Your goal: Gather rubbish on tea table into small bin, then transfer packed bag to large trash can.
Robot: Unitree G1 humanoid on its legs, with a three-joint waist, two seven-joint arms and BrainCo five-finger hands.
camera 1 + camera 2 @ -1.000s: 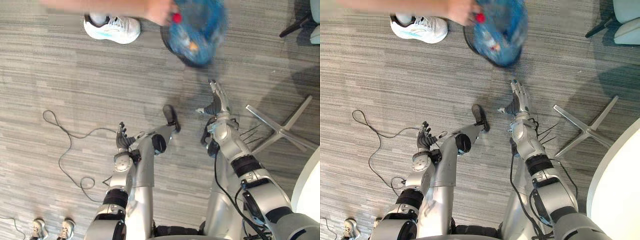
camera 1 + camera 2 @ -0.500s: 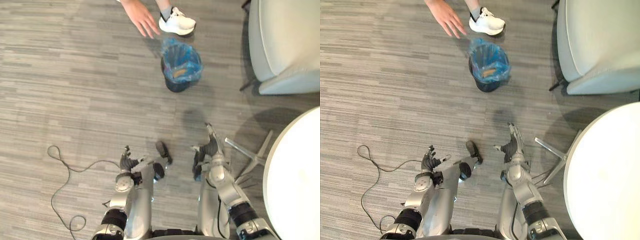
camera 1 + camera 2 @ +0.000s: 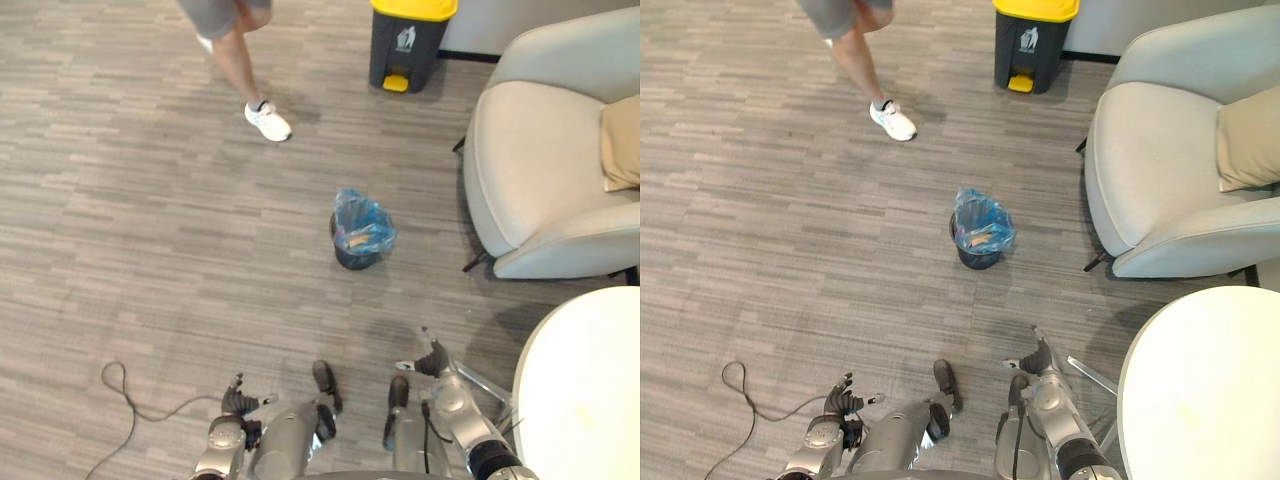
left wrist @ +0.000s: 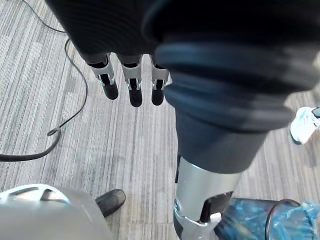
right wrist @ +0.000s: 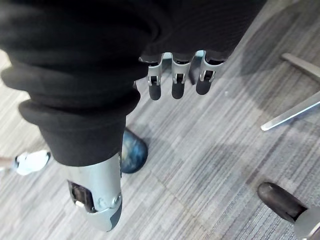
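- The small bin (image 3: 357, 255), lined with a blue bag (image 3: 362, 220) that holds scraps of rubbish, stands on the grey floor (image 3: 150, 220) ahead of the robot. It is left of the armchair (image 3: 540, 160), with the yellow-lidded large trash can (image 3: 412, 40) well beyond it on the far side.
- The bag looks light, thin and crinkly — likely to slip or tear if pinched at one spot. The gathered rim above the bin's edge seems the best place to take hold, lifting straight up.
- The left hand (image 3: 240, 402) and right hand (image 3: 432, 358) hang low, close to the robot and well apart from the bin, fingers loosely straight and holding nothing.
- A round white table (image 3: 585, 390) sits at near right.
- Since half a second earlier the camera has lifted, bringing the trash can and the whole armchair into view. The person (image 3: 240, 60), whose hand then reached beside the bin, now stands well apart at far left, shoe (image 3: 268, 122) on the floor.
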